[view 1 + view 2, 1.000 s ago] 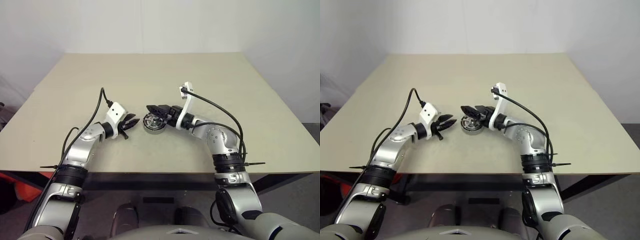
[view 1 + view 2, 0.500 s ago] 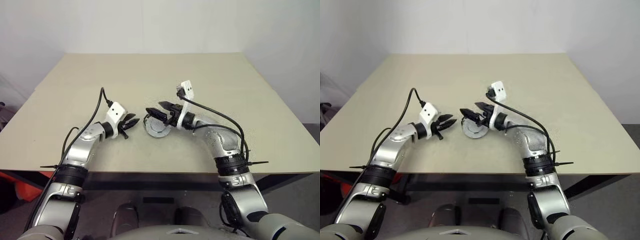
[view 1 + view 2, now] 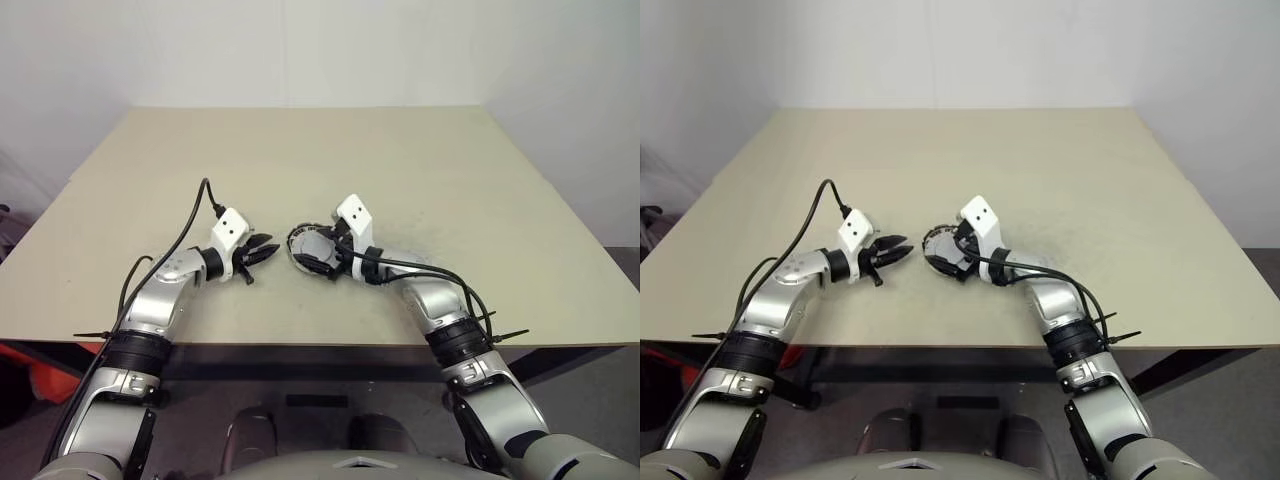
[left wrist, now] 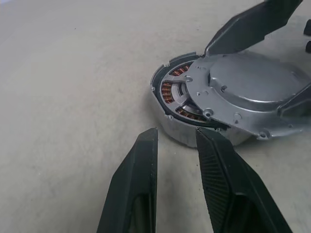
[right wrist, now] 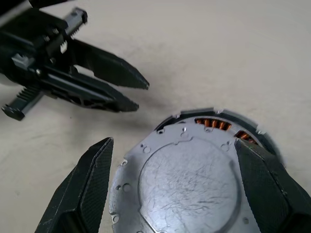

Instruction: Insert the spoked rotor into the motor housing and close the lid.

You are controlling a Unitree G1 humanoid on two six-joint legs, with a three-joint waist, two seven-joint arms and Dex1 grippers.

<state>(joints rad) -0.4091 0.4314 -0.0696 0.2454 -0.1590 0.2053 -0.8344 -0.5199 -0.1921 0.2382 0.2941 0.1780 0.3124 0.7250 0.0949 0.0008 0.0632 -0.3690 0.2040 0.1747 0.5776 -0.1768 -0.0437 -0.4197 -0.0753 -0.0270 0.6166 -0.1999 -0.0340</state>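
Lid (image 4: 252, 92) placement is what I'm working on: my right gripper (image 5: 180, 179) has dropped from where it hovered a second ago and rolled over, so the grey cap that it carried above the motor housing (image 4: 177, 99) now lies on top of it, shifted off-centre and slightly tilted. A crescent of copper windings shows on the side facing my left gripper (image 4: 177, 141), so I judge the lid not yet seated; it needs sliding across and pressing flat. The right jaws stand wide open, though not fully, one finger either side of the lid's rim, and I read that as a grip across the lid. The left jaws are partly open and empty, hovering just beside the housing's edge and pointing at it, unmoved over the last second. The housing sits on the table (image 3: 300, 150) between the two grippers, near the front edge. My count: one housing, one lid, two grippers. I can make out only part of the spoked rotor under the lid.
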